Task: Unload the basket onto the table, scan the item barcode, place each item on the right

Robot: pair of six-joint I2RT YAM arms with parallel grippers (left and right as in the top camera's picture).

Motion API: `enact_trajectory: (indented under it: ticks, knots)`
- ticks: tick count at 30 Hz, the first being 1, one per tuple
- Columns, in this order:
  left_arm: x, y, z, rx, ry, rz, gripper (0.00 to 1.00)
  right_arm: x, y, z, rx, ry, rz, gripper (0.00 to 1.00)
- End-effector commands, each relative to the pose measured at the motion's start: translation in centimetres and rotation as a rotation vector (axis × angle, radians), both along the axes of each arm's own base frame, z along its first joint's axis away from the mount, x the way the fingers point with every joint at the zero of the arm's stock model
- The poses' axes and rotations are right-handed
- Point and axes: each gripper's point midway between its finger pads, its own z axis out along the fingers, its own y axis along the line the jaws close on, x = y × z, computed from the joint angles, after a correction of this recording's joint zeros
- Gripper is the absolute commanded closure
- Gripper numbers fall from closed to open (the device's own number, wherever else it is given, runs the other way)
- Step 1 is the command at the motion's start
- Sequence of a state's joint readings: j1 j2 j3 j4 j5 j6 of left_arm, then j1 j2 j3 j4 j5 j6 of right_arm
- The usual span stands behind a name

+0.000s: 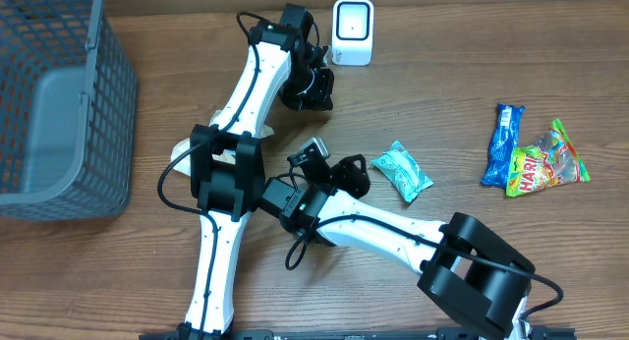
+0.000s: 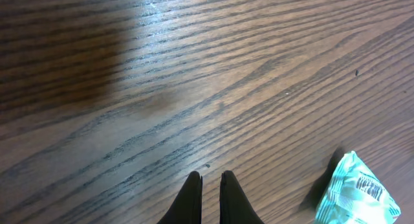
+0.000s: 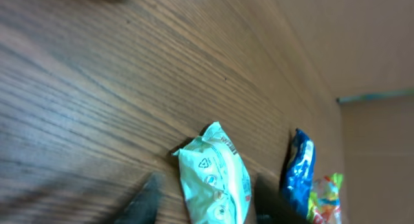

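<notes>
- The item I'm watching is a small mint-green packet (image 1: pixel 403 171). It lies flat on the desk (image 1: pixel 442 75) near the middle, well to the near side of the scanner (image 1: pixel 353 31).
- It is a crinkled, pillow-shaped foil pouch with crimped ends. There is dark teal print on its face, too small for me to read, and I can't make out a barcode.
- My right arm stretches low across the near side of the desk from the right. Its right pincer (image 1: pixel 356 175) points at the packet's left end.
- From the right wrist, the two blurred dark fingers (image 3: pixel 147 197) stand apart on either side of the packet. I see a gap on the left side, so the jaws are open and grip nothing.
- My left arm reaches far up the desk, bent at the elbow. Its left pincer (image 1: pixel 316 85) hangs just left of the scanner and a little nearer.
- In the left wrist view, its two slim black tips are drawn together over bare wood, closed and empty.
- The scanner is a white, rounded box with a pale window, standing at the far edge.
- The desk is brown wood grain with a dull sheen.
- A grey plastic mesh basket (image 1: pixel 108 104) sits at the far left.
- At the right lie a glossy blue wrapper (image 1: pixel 503 143) and a bright Haribo bag (image 1: pixel 545 161), touching each other.
</notes>
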State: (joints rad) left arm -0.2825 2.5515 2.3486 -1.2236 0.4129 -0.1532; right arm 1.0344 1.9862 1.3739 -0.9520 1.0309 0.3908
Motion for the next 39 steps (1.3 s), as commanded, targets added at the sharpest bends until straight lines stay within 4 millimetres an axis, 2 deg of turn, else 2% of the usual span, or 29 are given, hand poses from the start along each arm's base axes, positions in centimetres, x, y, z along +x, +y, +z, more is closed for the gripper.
enact_trajectory:
  ticks: [1,7,10,13,15,18,21,24,25,27,29,34,37,39]
  knots:
    - [0.0,-0.2,0.0,0.002,-0.012,-0.023,0.96,0.1,0.8,1.9,0.188,-0.047,-0.09,0.37]
    - [0.1,-0.2,-0.1,0.005,-0.013,-0.023,0.95,0.7,-1.6,2.8,0.603,0.21,-0.337,0.29]
    - [0.1,-0.1,-0.2,0.016,-0.017,-0.021,0.94,0.9,-3.7,2.5,0.815,0.41,-0.471,0.26]
    - [0.3,0.4,-0.4,0.045,-0.024,-0.017,0.9,0.7,-6.2,1.7,0.914,0.576,-0.552,0.28]
    - [0.3,0.6,-0.4,0.056,-0.028,-0.015,0.87,0.7,-8.3,0.9,0.888,0.618,-0.551,0.35]
    - [0.5,0.9,-0.6,0.078,-0.035,-0.011,0.85,0.5,-10.1,-0.6,0.776,0.639,-0.459,0.35]
    - [0.8,1.0,-0.5,0.079,-0.047,-0.008,0.83,1.1,-10.1,-1.2,0.663,0.611,-0.338,0.36]
    - [1.3,1.2,-0.5,0.073,-0.059,0.01,0.81,2.6,-9.9,-0.9,0.561,0.511,-0.262,0.39]
    - [1.5,1.2,-0.4,0.072,-0.061,0.019,0.81,3.0,-9.6,-0.8,0.535,0.484,-0.229,0.44]
    - [1.9,1.3,-0.4,0.068,-0.074,0.027,0.79,3.7,-8.5,-0.7,0.455,0.431,-0.148,0.63]
    - [2.2,1.3,-0.3,0.065,-0.086,0.029,0.78,4.0,-7.6,-1.0,0.392,0.408,-0.103,0.63]
    - [3.3,1.7,-0.1,0.055,-0.12,0.044,0.75,3.1,-5.7,-3.3,0.274,0.458,-0.012,0.5]
    - [4.0,2.6,0.0,0.049,-0.129,0.081,0.73,2.4,-5.8,-4.7,0.204,0.493,-0.016,0.5]
    - [4.5,3.5,0.0,0.045,-0.126,0.123,0.73,1.8,-6.6,-5.7,0.13,0.518,-0.032,0.49]
